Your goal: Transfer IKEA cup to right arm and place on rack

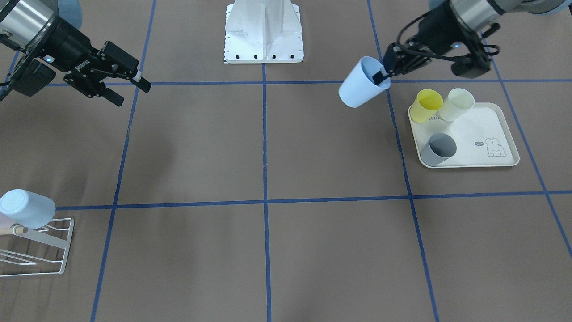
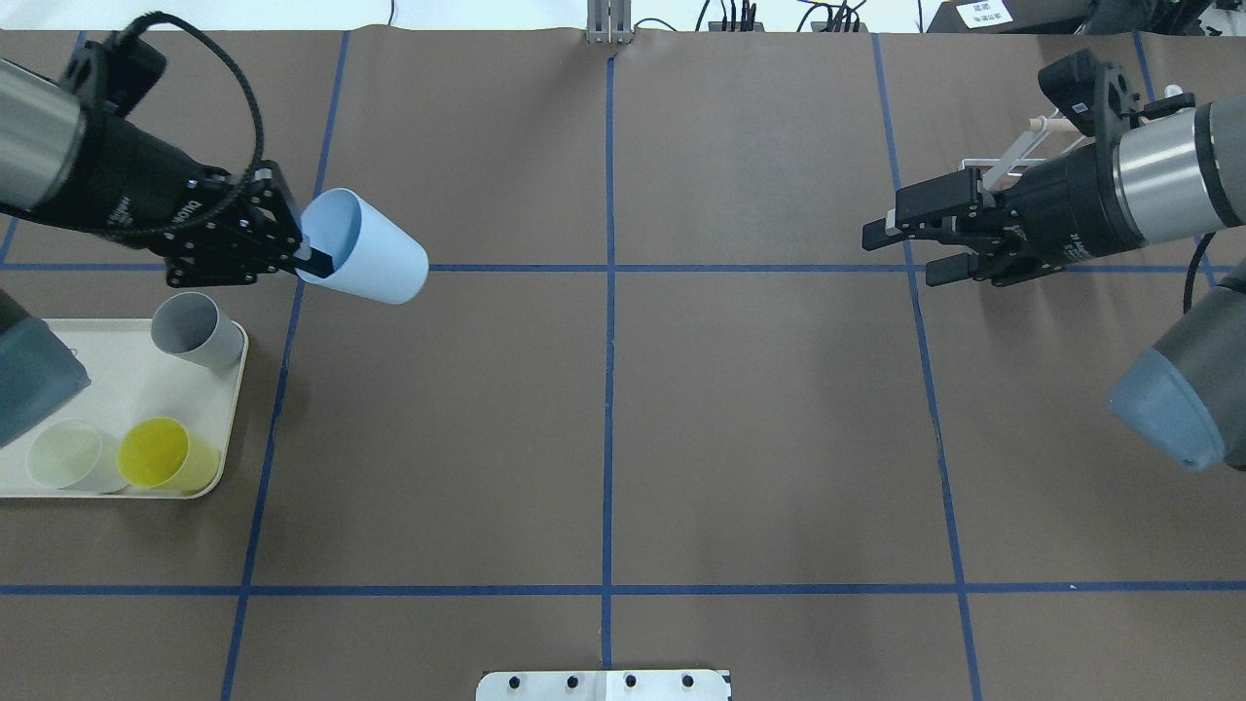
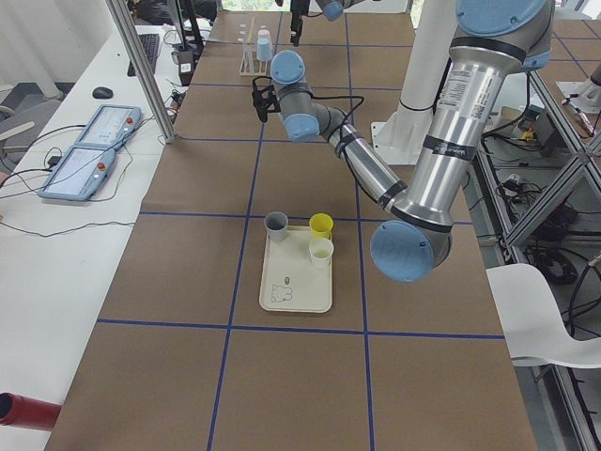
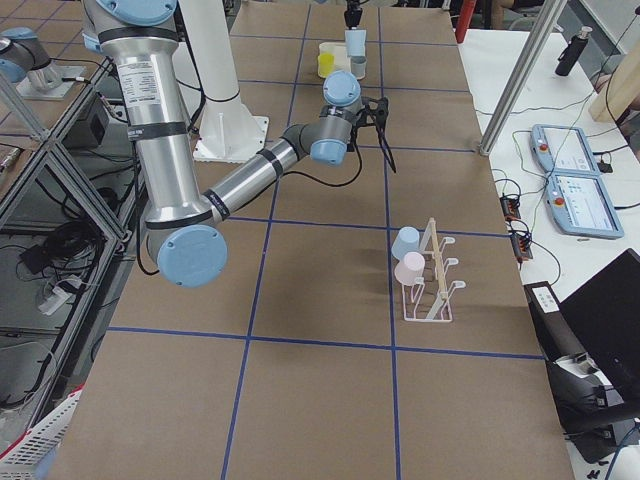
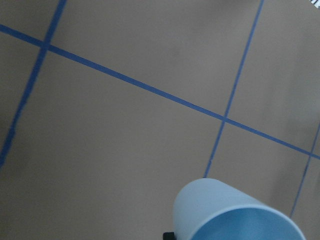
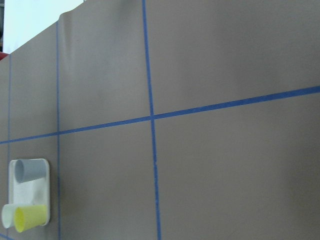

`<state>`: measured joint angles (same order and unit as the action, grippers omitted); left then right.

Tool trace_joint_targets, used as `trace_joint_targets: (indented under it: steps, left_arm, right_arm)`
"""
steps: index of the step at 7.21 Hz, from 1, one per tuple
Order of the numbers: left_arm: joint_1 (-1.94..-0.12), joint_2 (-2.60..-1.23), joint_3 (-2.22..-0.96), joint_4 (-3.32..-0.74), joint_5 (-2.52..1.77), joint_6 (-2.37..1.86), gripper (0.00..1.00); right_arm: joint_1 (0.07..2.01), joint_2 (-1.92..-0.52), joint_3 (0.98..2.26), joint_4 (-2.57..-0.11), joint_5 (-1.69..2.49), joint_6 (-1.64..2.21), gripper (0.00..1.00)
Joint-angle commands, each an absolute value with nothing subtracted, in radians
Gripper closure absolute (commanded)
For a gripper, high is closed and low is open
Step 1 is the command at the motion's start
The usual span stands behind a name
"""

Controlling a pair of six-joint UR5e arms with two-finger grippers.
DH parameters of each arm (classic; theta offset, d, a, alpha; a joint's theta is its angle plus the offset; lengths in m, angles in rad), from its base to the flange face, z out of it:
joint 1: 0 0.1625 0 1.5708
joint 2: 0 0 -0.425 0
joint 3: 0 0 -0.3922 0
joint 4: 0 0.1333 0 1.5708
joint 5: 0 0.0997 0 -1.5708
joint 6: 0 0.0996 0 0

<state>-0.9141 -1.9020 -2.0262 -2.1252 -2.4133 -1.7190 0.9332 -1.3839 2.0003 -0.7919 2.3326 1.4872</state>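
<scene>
Left gripper [image 2: 316, 261] pinching rim of tilted light-blue cup [image 2: 375, 251] above worktop [image 2: 759, 409], right gripper [image 2: 900, 251] with fingers [image 2: 881, 233] spread, holding nothing, well apart.

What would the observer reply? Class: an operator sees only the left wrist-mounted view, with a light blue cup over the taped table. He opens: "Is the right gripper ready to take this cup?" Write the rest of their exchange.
Observer: Yes. The right gripper is open and empty, on the far side of the table from the light blue cup.
Operator: How is my cup being held?
Observer: The left gripper pinches its rim, with one finger inside the tilted cup.
Operator: Is the rack free?
Observer: Not wholly. The rack carries a second blue cup and a pink cup.
</scene>
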Motion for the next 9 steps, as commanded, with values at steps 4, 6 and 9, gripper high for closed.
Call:
trace_joint_targets:
  steps: [4, 6, 9]
  left_arm:
    - [-0.560, -1.947, -1.893, -3.022, -1.969, -2.161, 1.00]
    - [-0.462, -1.986, -1.765, -3.359, -1.823, -2.229, 1.00]
    - [-0.425, -2.020, -1.729, -3.435, -1.752, -2.232, 1.00]
  right_arm:
    - [0.876, -1.382, 1.997, -0.275, 2.330, 1.843, 0.02]
    - [0.858, -1.338, 1.997, -0.201, 2.327, 1.883, 0.02]
    - [0.761, -1.221, 1.993, -0.196, 2.256, 2.009, 0.01]
